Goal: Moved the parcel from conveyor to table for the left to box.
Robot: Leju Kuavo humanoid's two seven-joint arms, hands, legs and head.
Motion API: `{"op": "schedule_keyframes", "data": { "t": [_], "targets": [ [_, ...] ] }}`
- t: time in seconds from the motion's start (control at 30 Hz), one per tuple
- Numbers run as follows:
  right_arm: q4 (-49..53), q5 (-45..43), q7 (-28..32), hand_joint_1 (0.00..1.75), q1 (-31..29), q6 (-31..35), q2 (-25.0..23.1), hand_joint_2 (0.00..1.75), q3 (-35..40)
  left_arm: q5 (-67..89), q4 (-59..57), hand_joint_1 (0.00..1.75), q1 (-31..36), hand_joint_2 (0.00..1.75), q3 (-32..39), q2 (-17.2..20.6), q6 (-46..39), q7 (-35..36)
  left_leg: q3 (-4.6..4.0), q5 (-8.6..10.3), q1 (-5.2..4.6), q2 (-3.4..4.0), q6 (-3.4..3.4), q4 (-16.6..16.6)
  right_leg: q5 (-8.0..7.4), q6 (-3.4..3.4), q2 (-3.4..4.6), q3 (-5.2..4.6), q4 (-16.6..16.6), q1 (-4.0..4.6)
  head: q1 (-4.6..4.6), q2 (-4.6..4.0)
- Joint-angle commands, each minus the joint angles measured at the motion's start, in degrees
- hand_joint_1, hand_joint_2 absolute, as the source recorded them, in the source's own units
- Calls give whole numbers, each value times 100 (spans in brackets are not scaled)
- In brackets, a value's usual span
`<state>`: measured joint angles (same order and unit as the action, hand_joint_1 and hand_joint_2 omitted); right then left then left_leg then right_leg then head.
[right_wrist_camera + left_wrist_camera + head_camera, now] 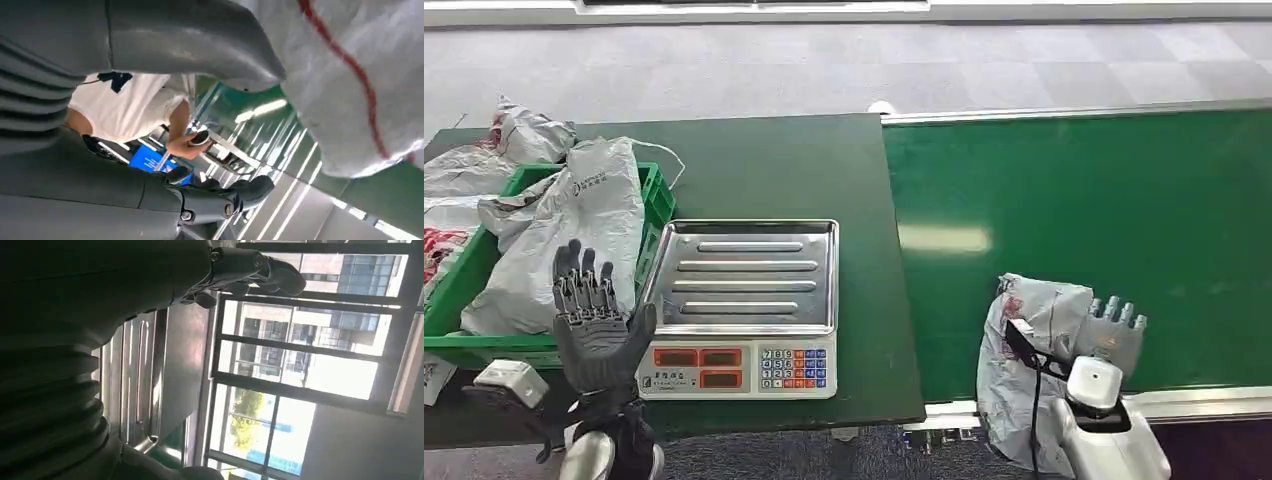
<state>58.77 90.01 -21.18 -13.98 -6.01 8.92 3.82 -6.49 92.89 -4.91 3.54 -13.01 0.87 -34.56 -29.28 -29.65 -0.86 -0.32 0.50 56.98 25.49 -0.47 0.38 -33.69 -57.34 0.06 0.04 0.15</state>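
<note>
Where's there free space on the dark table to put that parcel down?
Bare room: the table strip behind the scale, and the strip between scale and conveyor. The scale's tray is bare too. The green crate is crowded with bags.

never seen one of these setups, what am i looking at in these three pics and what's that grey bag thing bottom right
This is a humanoid robot with two arms, seen through its own cameras. The wide picture is from its head, looking down at a dark green table and, to its right, a green conveyor belt. The other two pictures come from cameras at each wrist, so they look tilted and odd.

On the table sit a weighing scale with a metal tray and a green crate holding grey parcel bags. More bags lie beside the crate.

The left hand is raised with fingers spread, holding nothing. The grey bag is a parcel at the belt's near edge; the right hand is against it, open and not gripping it; the right wrist view shows the parcel close beside the thumb.
</note>
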Motion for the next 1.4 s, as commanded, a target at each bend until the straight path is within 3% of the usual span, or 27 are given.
{"op": "schedule_keyframes", "data": {
  "t": [0.03, 0.17, 0.2, 0.57, 0.6, 0.67, 0.77, 1.13, 1.17, 1.2, 1.4],
  "targets": [
    [-675, -1, -34, 0, -323, -6, -283, 175, -239, 22, -107, 0, -43, 175, 55, 16, 10, 33, 17, 0, 2, 20, -15, -17, -5, 5, 14, 10, 14, 0, 0, 0],
    [-805, -1, 217, 0, -386, -124, -337, 175, -188, 24, -113, 0, -13, 175, 43, 81, -2, 32, 15, 1, 2, 14, -13, -11, -4, 4, 10, 6, 9, 0, 0, 0],
    [-932, -180, 581, 0, -435, -241, -363, 175, -151, 24, -99, 0, -27, 175, 39, 84, -2, 33, 22, 4, 2, 18, -17, -20, -8, 6, 13, 11, 17, 0, 0, 0],
    [-943, -175, 569, 0, -421, -239, -375, 175, -144, 24, -99, 0, -30, 175, 40, 85, -2, 33, 13, 1, 3, 6, -11, -8, -2, 3, 7, 6, 7, 2, 0, 0],
    [-1044, -339, 861, 0, -468, -301, -363, 175, -57, 24, -95, 0, -35, 175, 32, 92, -1, 34, 20, 2, 1, 10, -16, -16, -4, 4, 9, 10, 13, 0, 0, 0],
    [-1112, -1003, 1996, 0, -451, -675, -303, 175, 266, 25, -169, 0, 15, 175, -1, 186, 9, 44, 17, 2, 2, 11, -14, -13, -5, 4, 10, 8, 11, 1, 0, 0],
    [-849, -1822, 2821, 0, -349, -1014, -70, 175, 1034, -72, -357, 0, 203, 175, -47, 350, 31, 42, 19, 3, 4, 8, -15, -16, -6, 3, 6, 13, 15, 3, 0, 0],
    [-1237, -2529, 3177, 0, -748, -1022, 82, 175, 2014, -140, -332, 0, 225, 175, -118, 330, -21, 54, 22, 4, 8, 16, -12, -8, -4, 1, 15, 10, 7, 1, 0, 0],
    [-1272, -2572, 3195, 30, -781, -998, 75, 175, 2085, -139, -342, 0, 244, 175, -122, 319, -23, 55, 29, 6, 9, 16, -16, -14, -7, 2, 14, 13, 13, 1, 0, 0],
    [-1310, -2592, 3214, 175, -809, -992, 80, 175, 2137, -141, -360, 0, 258, 175, -119, 315, -20, 53, 29, 4, 8, 17, -13, -9, -5, 1, 16, 12, 8, 1, 0, 0],
    [-1499, -2733, 3283, 175, -998, -883, 21, 175, 2410, -113, -362, 0, 345, 175, -86, 268, -51, 90, 32, 7, 9, 18, -17, -15, -7, 2, 16, 16, 12, 1, 0, 0]
  ]
}}
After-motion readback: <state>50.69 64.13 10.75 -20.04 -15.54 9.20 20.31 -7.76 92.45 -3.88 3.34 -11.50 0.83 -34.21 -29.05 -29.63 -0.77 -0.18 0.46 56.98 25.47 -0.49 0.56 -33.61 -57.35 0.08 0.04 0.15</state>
